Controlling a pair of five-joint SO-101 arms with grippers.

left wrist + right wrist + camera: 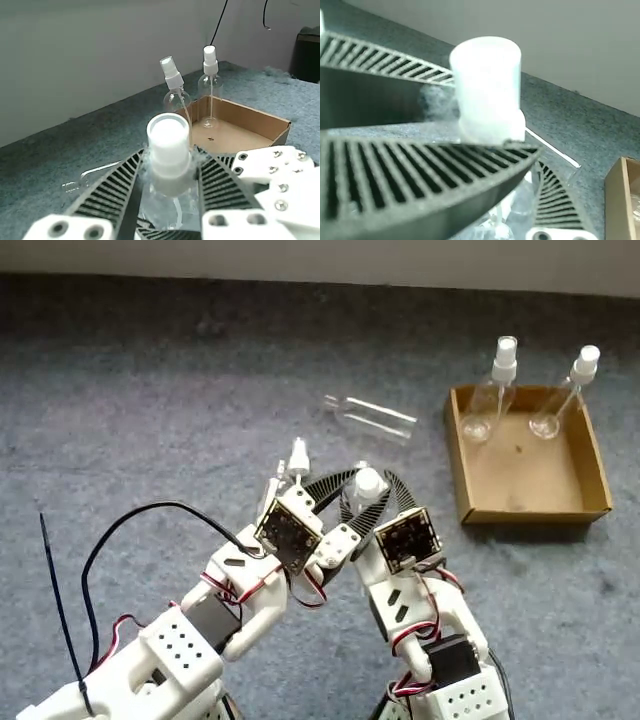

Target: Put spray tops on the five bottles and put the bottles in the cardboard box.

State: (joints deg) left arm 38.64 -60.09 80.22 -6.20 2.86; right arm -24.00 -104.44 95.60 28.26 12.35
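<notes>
**Two boxed, a third in my claw**

The bottle (165, 202) stands upright between my two arms, off the open side of the cardboard box (530, 480), and already carries a white cap (169, 135) over its neck. My left claw (170, 175) is clamped on it, one ribbed finger pressed to each side of the white cap. My right claw (392, 495) sits close against the same bottle from the other side. Its fingers are partly apart, but whether it is closed on the bottle I cannot tell.

Inside the box, along its far wall, two bottles with spray tops (490, 400) (560, 400) stand upright, so I count those as done. One more clear bottle (372, 418) lies on its side on the grey desk (150, 390), between my claws and the box. It has no top. A small white spray top (297, 453) shows just beside my left wrist, but what it sits on I cannot make out.

So I judge the job roughly half done. This bottle has to go in the box, then the lying one and a fifth.
</notes>
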